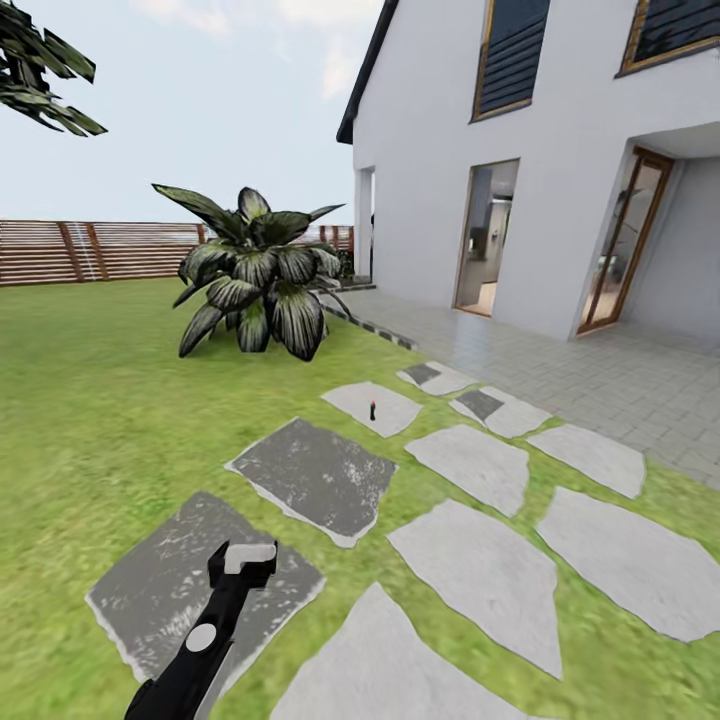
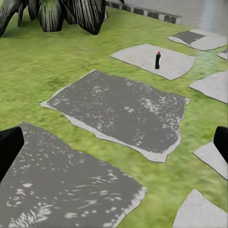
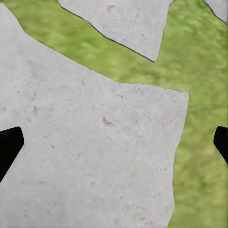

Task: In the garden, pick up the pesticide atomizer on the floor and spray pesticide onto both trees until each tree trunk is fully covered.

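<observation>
Grey stepping stones lie across the lawn in the head view, and the sprayer stands upright on a pale far slab, well apart from the left gripper, which hangs over a dark near slab at the lower left. A broad-leaved bush sits beyond, a slatted fence behind it, and a white house rises on the right above paving. No bare tree trunk can be made out; a scrap of foliage at the top left corner is cut off. From the left wrist, the sprayer reads as a slim dark bottle with a red dot on top, standing free on its slab; both black finger tips sit at opposite edges, so the left gripper is spread wide and empty. It looks small, light and stiff, probably easy to tip, so a hold around the dark body below the head seems safest; its nozzle and trigger are too small to tell. From the right wrist, the right gripper is likewise wide and holds nothing, its finger tips over a pale slab edged by grass.
</observation>
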Available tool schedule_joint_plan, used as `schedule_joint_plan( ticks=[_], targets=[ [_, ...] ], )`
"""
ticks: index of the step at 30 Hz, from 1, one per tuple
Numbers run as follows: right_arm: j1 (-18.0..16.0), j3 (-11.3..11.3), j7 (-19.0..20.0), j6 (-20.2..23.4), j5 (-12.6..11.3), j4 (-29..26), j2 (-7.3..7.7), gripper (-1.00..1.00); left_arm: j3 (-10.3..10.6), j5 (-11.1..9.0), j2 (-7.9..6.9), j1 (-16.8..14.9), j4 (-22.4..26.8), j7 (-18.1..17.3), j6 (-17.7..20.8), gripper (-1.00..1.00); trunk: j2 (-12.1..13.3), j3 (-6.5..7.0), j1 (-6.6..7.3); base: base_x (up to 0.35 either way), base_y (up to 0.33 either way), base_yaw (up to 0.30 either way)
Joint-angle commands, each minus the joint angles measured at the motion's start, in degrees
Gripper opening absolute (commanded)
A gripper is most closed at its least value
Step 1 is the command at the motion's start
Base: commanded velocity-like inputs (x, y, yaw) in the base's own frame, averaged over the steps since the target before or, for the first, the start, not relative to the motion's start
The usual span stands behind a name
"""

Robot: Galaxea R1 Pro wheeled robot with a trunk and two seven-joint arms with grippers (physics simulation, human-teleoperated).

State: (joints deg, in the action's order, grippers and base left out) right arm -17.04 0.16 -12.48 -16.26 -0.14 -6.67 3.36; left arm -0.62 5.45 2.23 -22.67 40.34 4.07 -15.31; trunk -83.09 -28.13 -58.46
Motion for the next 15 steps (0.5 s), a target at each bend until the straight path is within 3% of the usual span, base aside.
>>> schedule_joint_plan(
  ticks=[1, 15],
  targets=[
    [0.0, 0.0, 0.0, 0.0, 0.0, 0.0, -0.01, 1.0, 0.0, 0.0, -0.01, 0.0, 0.0, 0.0, 0.0, 1.0, 0.0, 0.01, -0.27, 0.35, 0.0, 0.0],
    [0.0, 0.0, 0.0, 0.0, 0.0, 0.0, -0.1, 1.0, 0.0, 0.0, 0.02, 0.0, -0.1, 0.0, 0.0, 1.0, 0.0, 0.01, -0.27, 0.35, -0.053, 0.0]
  ],
)
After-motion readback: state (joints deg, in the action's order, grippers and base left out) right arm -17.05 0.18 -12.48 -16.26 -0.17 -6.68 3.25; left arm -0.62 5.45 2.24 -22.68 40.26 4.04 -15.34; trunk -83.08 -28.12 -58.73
